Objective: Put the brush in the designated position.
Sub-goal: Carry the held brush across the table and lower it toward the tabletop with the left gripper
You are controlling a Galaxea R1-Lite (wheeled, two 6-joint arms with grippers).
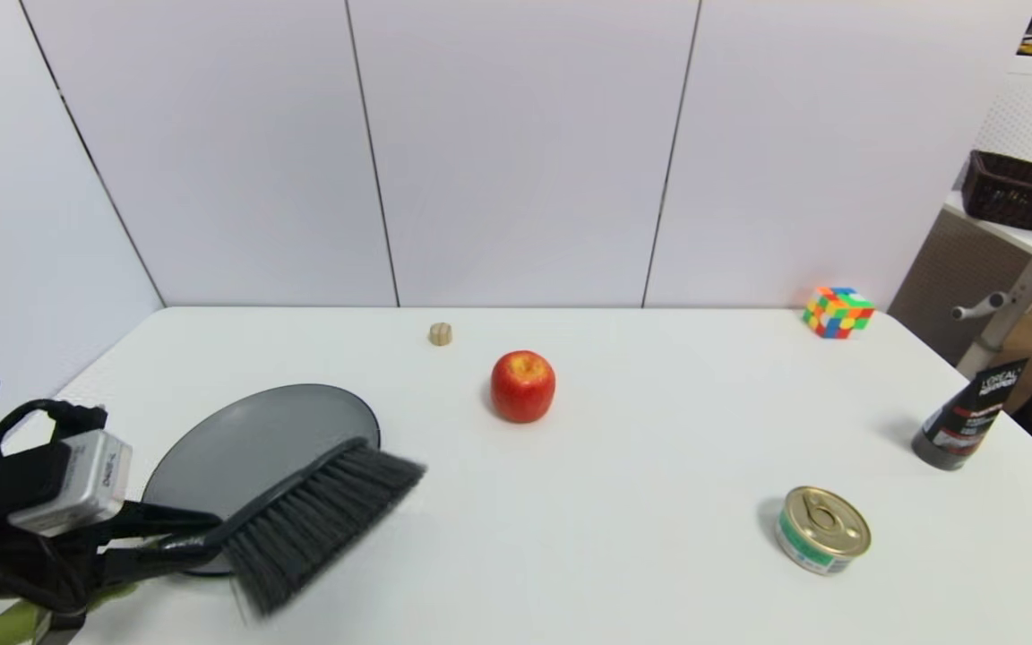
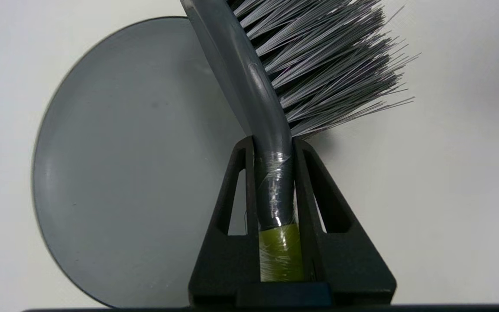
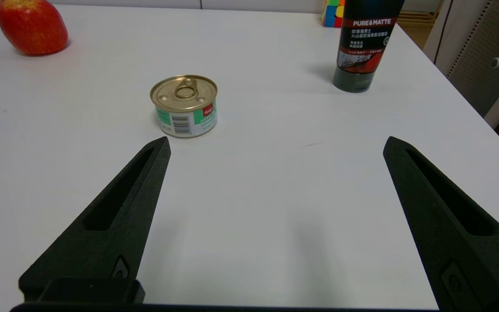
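Observation:
My left gripper (image 1: 198,541) is shut on the brush (image 1: 314,520) at the neck, where the dark grey head meets the olive-green handle (image 2: 280,255). It holds the brush lifted above the table at the near left. The black bristles (image 2: 327,60) point toward the table's middle, and the head hangs over the near right edge of a dark grey round plate (image 1: 247,448). In the left wrist view the plate (image 2: 137,173) fills the space beside the fingers (image 2: 310,203). My right gripper (image 3: 275,145) is open over bare table at the near right, out of the head view.
A red apple (image 1: 523,385) stands mid-table. A small wooden piece (image 1: 441,334) and a colour cube (image 1: 838,312) lie near the far edge. A low tin can (image 1: 822,528) and a black tube (image 1: 968,417) stand at the right, both seen ahead of the right gripper.

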